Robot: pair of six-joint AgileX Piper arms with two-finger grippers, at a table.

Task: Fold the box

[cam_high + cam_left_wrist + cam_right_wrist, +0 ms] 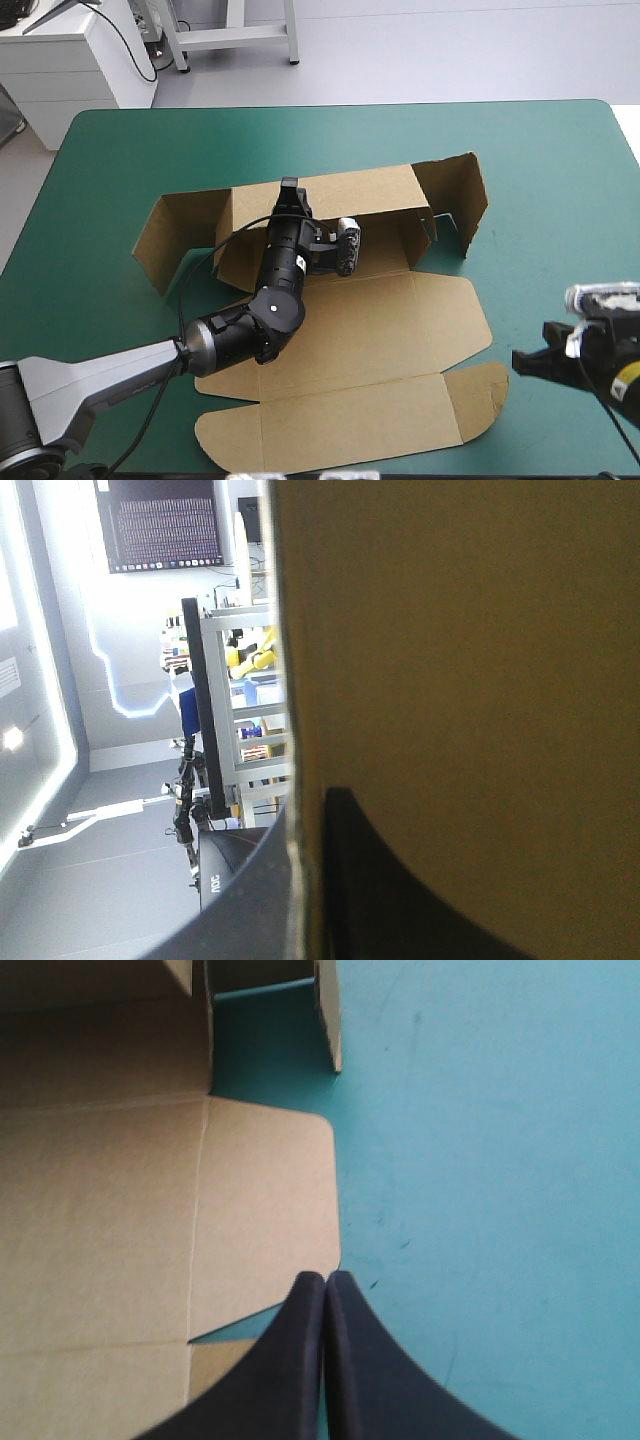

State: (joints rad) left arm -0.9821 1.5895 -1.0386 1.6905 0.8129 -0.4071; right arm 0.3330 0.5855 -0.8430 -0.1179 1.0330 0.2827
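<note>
box [370, 330]: mid-table [560, 150], far wall raised, near flaps lying flat.
left gripper [289, 188]: clenched on the far wall's top edge; i judge it props the wall upright for tucking.
right gripper [325, 1278]: closed on nothing, by the table's right edge, clear of the box.
hidden: the wall's far face; the left wrist view is mostly board.

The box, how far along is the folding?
Done: the box has its far wall and both end flaps raised. In hand: the left gripper pinches that wall's top edge; the right gripper is shut, holding nothing. Left: the near panels lie flat.
</note>
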